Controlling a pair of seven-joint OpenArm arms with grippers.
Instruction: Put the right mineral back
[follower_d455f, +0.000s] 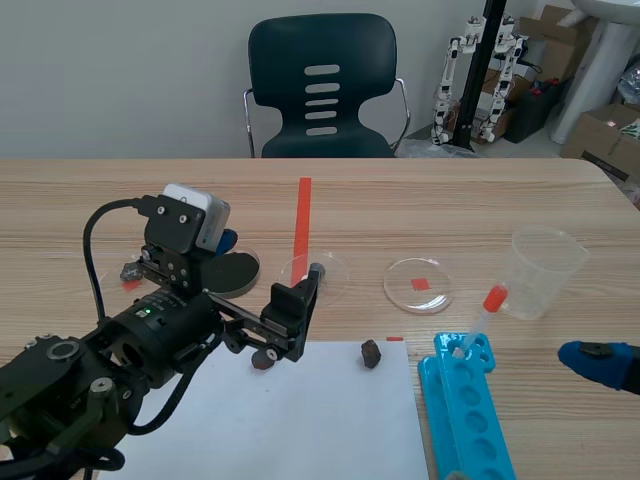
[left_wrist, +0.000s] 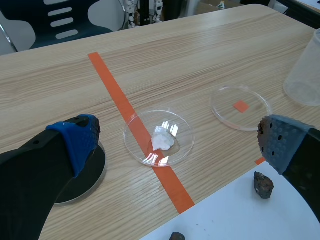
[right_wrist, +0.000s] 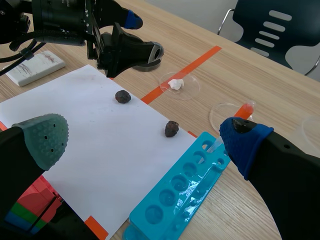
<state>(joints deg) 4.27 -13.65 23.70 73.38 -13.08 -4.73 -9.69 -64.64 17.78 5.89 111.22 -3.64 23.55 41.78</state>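
blue tube rack (follower_d455f: 470, 420), plastic cup (follower_d455f: 545, 272), chair (follower_d455f: 280, 60)

Right mineral (follower_d455f: 371, 353): small dark brown lump, rough and angular.
Place: loose on the white sheet (follower_d455f: 300, 420), near its far right corner.
Clear dish (follower_d455f: 418, 285): round, flat, over an orange square mark, beyond the mineral, apart.

- My feed shows a robotics lab set up for bench science
- On the desk (follower_d455f: 450, 200) I see clear petri dishes (follower_d455f: 400, 290), a plastic beaker (follower_d455f: 545, 270), a blue tube rack (follower_d455f: 470, 420) near its front edge and a red-bulbed dropper (follower_d455f: 487, 308)
- Dark rock samples (follower_d455f: 371, 353) lie on a white sheet (follower_d455f: 300, 420)
- Past the desk's far edge stand an office chair (follower_d455f: 322, 90), small humanoid robots (follower_d455f: 455, 85) on a stand and cardboard boxes (follower_d455f: 600, 140)
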